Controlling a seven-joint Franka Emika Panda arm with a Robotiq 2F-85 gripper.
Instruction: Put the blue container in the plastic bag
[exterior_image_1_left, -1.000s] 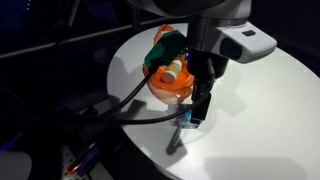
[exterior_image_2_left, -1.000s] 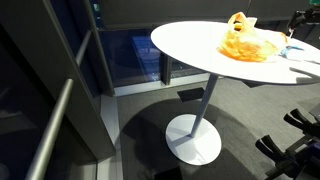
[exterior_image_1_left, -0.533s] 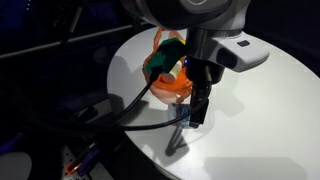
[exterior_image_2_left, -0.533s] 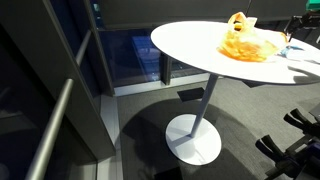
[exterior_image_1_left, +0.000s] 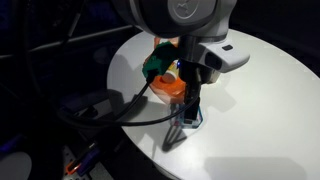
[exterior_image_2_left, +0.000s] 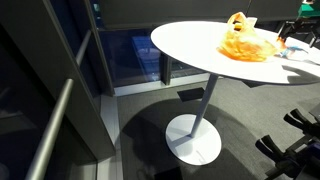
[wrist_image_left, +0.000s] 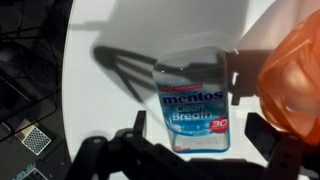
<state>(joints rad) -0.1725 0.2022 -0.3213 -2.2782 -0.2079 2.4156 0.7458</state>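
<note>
Blue container (wrist_image_left: 190, 105) betw. hand's (wrist_image_left: 197, 128) spread fingers (orange bag (wrist_image_left: 295, 70) adj.)

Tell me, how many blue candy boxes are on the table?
1. The blue plastic Mentos container lies flat on the round white table, right beside the crumpled orange plastic bag. More could be hidden inside the bag.

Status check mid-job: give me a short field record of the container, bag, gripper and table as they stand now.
blue container: lying flat on the table, label up, reads Mentos
plastic bag: orange, on the table beside the container, with other items in it
gripper: open, low over the container, one finger on each side
table: white, round
task state: container not yet in the bag
</note>
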